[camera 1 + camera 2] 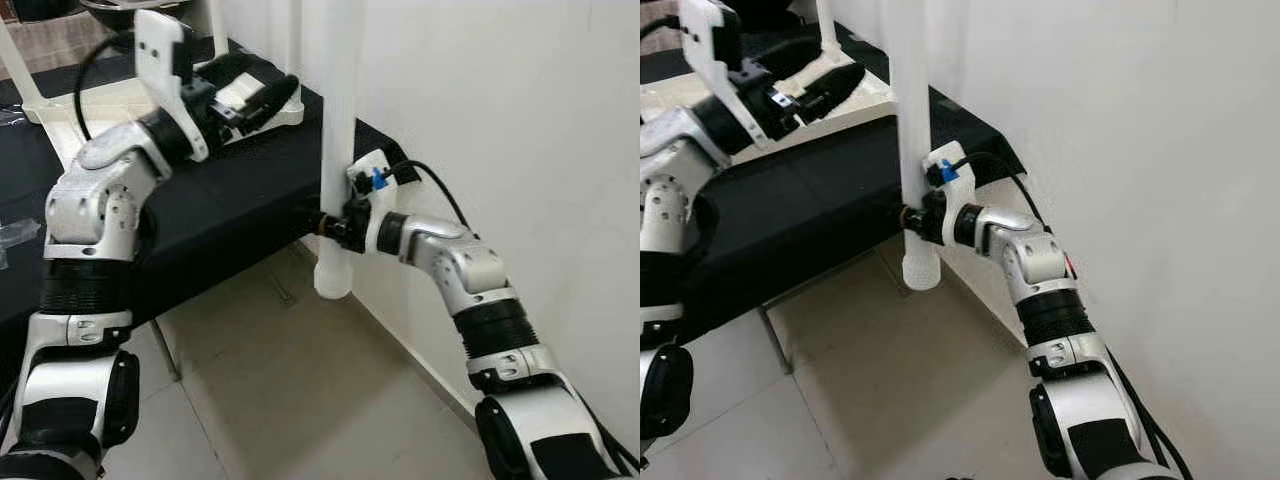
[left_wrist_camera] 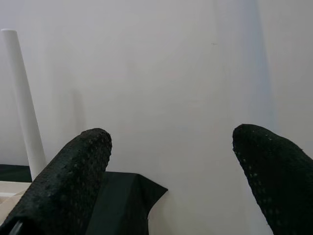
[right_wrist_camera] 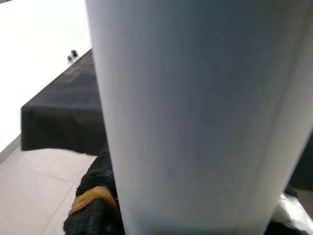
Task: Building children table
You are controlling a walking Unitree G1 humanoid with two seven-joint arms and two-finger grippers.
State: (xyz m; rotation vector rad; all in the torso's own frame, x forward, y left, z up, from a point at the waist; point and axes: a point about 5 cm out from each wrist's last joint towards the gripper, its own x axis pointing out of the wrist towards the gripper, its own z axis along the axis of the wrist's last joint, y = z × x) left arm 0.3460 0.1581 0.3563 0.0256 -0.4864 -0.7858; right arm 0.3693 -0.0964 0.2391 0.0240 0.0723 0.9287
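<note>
wall: plain white | floor: beige tiles | black-draped bench

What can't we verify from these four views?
- Top of the white table leg: cut off by the upper edge in both eye views.
- Right gripper fingertips: hidden behind the leg; in the right wrist view the leg blocks nearly everything.
- What lies under the left gripper on the white tabletop: covered by the arm.
- Small items on the black cloth in the right wrist view: too small.
</note>
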